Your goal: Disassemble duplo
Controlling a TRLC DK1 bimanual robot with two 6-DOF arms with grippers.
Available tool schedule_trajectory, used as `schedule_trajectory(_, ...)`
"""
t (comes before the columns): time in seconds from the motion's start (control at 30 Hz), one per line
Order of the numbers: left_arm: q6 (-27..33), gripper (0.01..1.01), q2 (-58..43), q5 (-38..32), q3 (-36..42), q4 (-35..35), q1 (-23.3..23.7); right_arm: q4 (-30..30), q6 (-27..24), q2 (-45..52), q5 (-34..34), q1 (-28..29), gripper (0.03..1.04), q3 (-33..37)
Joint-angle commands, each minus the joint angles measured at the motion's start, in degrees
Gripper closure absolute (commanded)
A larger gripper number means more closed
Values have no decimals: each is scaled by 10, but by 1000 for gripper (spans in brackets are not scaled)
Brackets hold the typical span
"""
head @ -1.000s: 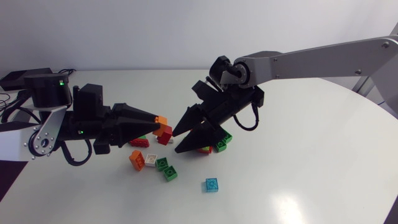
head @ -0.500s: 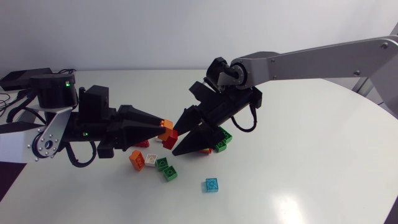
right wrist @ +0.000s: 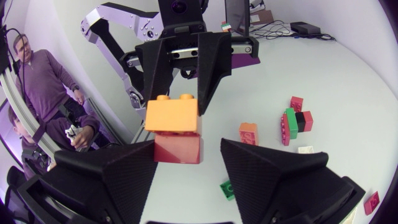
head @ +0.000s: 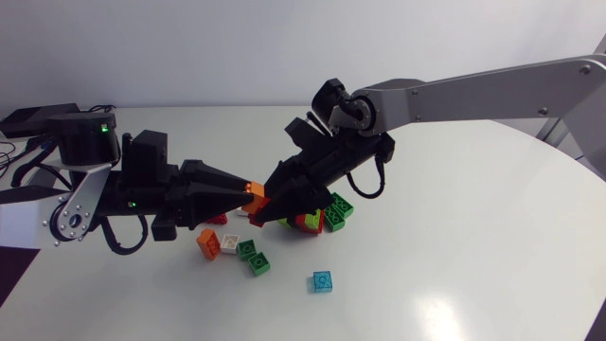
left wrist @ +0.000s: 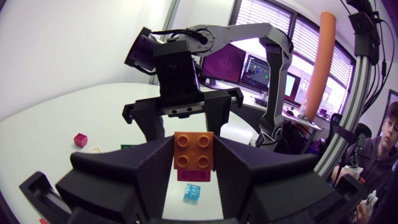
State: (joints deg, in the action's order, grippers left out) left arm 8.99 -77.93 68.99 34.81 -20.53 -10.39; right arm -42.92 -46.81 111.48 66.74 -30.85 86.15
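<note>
**Orange-on-red pair held in the air, not yet split**

Head view. The left claw (head: 251, 188) pinches the orange brick (head: 254, 190) above the surface (head: 454, 256). The right claw (head: 262, 206) meets it nearly tip to tip. What hangs under the orange brick is partly hidden here by the claw tips.
- Two arms, two claws.
- Loose on the surface: one small orange brick (head: 208, 242), one white brick (head: 230, 244), a green brick (head: 246, 249), a second green brick (head: 258, 265).
- One blue brick (head: 323, 281) lies apart from these.
- A clump (head: 317, 220) of red and green lies under the right claw; I cannot count its pieces.

Left wrist view. This claw's own fingers press the orange brick from both sides, a firm hold. The red brick (left wrist: 193, 176) is attached beneath it. The right claw's fingers stand wide ahead, on either side of the pair. On the surface below I count one blue, one white, one green and one pink-red brick.

Right wrist view. This claw's fingers are spread. The red brick lies against one finger with a clear gap to the other, so the claw holds nothing.

Risks, as I judge them:
- If the right claw closes off-centre, the touching finger may push the pair sideways and twist the orange brick out of the left claw.
- A shallow grip on the red brick may slip during the pull, leaving the pair joined.
- The claw tips are crowded together and could knock each other.
- A dropped brick would fall among the loose ones.
</note>
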Motion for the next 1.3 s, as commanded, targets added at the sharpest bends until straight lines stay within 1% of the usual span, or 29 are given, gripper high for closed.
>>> schedule_trajectory(0.0,-10,834,-5,22,-14,-2,-5,20,29,-3,1,4,744,1)
schedule_trajectory(0.03,-10,834,-4,22,-14,-2,-4,20,29,-3,1,4,830,0)
schedule_trajectory(0.1,-10,834,-1,21,-15,-2,-2,20,28,-3,0,2,934,-1)
schedule_trajectory(0.17,-9,834,-1,21,-14,-2,-1,20,28,-2,-3,-2,1000,0)
schedule_trajectory(0.2,-9,834,-1,21,-13,-2,0,20,27,-1,-5,-4,1016,-1)
schedule_trajectory(0.33,-8,834,1,18,-11,-6,18,16,24,-1,-12,-11,1016,-2)
schedule_trajectory(0.43,-6,834,-24,1,0,-7,22,13,22,-2,-16,-13,1016,-3)
schedule_trajectory(0.5,-5,834,-32,-18,15,-7,22,-1,9,-2,-22,-16,1016,-3)
schedule_trajectory(0.6,-22,834,-33,-24,47,-7,29,-15,-10,2,-57,-25,1016,-6)
schedule_trajectory(0.7,-39,836,-41,-34,88,-7,37,-15,-12,12,-86,-29,1016,-5)
schedule_trajectory(0.8,-49,836,-56,-40,113,-8,38,-15,-13,15,-93,-31,1016,-5)
schedule_trajectory(1.0,-49,836,-83,-67,104,-36,39,-14,-13,18,-93,-29,1016,-2)
schedule_trajectory(1.03,-48,834,-88,-72,100,-44,39,-14,-13,18,-104,-30,1016,-2)
schedule_trajectory(1.13,-46,834,-100,-114,94,-55,37,-6,1,32,-193,-46,1016,0)
schedule_trajectory(1.2,-42,834,-102,-166,89,-61,34,10,15,44,-247,-55,1016,-2)
schedule_trajectory(1.23,-35,834,-102,-207,85,-65,32,14,18,51,-267,-59,1015,-2)
schedule_trajectory(1.27,-27,834,-102,-263,83,-66,25,19,22,56,-288,-62,1010,-2)
